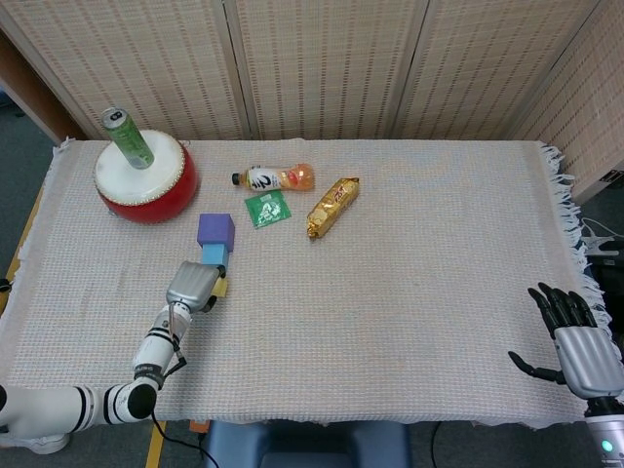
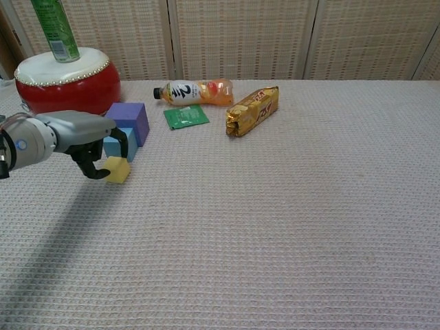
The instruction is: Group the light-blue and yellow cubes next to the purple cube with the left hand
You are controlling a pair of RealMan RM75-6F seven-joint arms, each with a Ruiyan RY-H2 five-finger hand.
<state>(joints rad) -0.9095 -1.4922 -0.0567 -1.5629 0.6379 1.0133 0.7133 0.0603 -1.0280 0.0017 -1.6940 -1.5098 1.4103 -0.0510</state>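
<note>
I'm holding the yellow cube (image 2: pixel 117 169) in left hand (image 2: pixel 88 141) fingers, light-blue cube (image 2: pixel 118 146) sitting just behind it, touching purple cube (image 2: pixel 130 119).

I take the red drum (image 1: pixel 146 179) at the far left of the cloth-covered table (image 1: pixel 409 292) as my landmark. A green can (image 1: pixel 129 137) stands upright on its white top. To the drum's right lies an orange drink bottle (image 1: pixel 274 177) on its side. Just nearer than the bottle is a green sachet (image 1: pixel 266 209), and farther right from the drum a gold snack packet (image 1: pixel 333 206).
</note>
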